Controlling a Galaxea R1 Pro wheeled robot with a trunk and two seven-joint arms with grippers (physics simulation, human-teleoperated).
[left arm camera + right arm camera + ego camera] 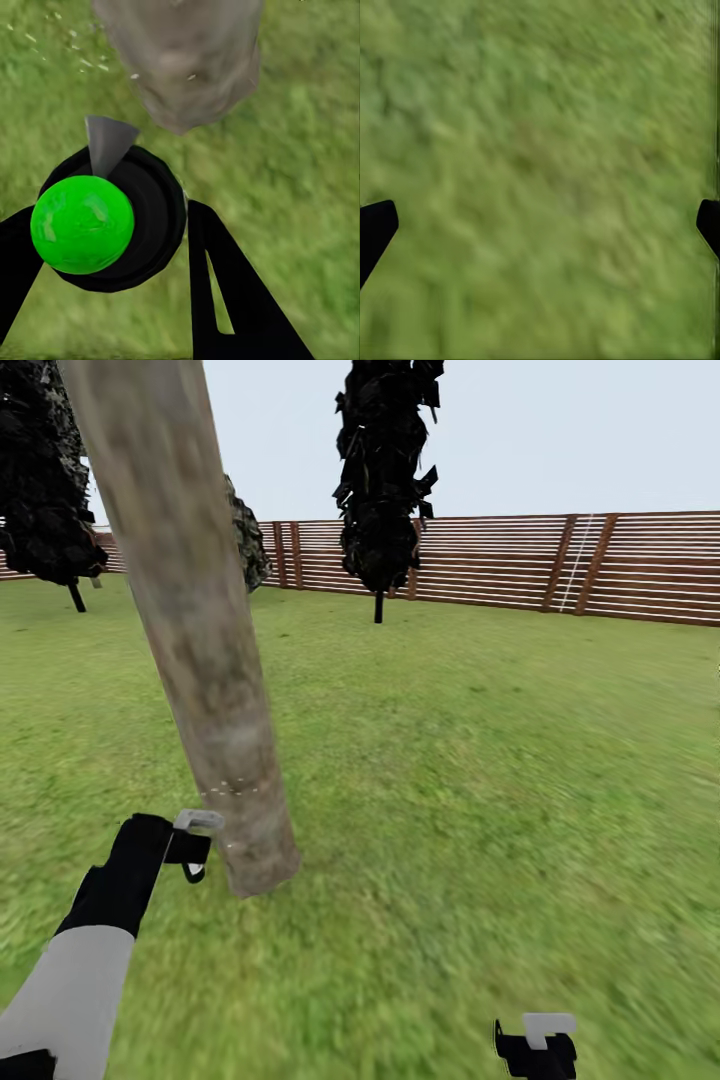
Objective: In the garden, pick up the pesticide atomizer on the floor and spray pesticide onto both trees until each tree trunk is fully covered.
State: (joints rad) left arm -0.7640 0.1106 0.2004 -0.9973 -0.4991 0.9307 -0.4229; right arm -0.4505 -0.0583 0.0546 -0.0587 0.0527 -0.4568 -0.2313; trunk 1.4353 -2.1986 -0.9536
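Grass lawn (480, 780) ringed by one slatted wooden fence (560, 565). We count one pale tree trunk (190, 610) left of centre, two black column trees (385, 470). Left gripper (112, 247) clasps the pesticide atomizer (82, 225) beside the trunk base; right gripper (540, 225) spread over grass.

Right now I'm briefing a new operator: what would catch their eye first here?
The thick pale tree trunk leaning across the head view's left, rooted in the lawn. Next, the left gripper beside its base, shut on the atomizer with its bright green ball.
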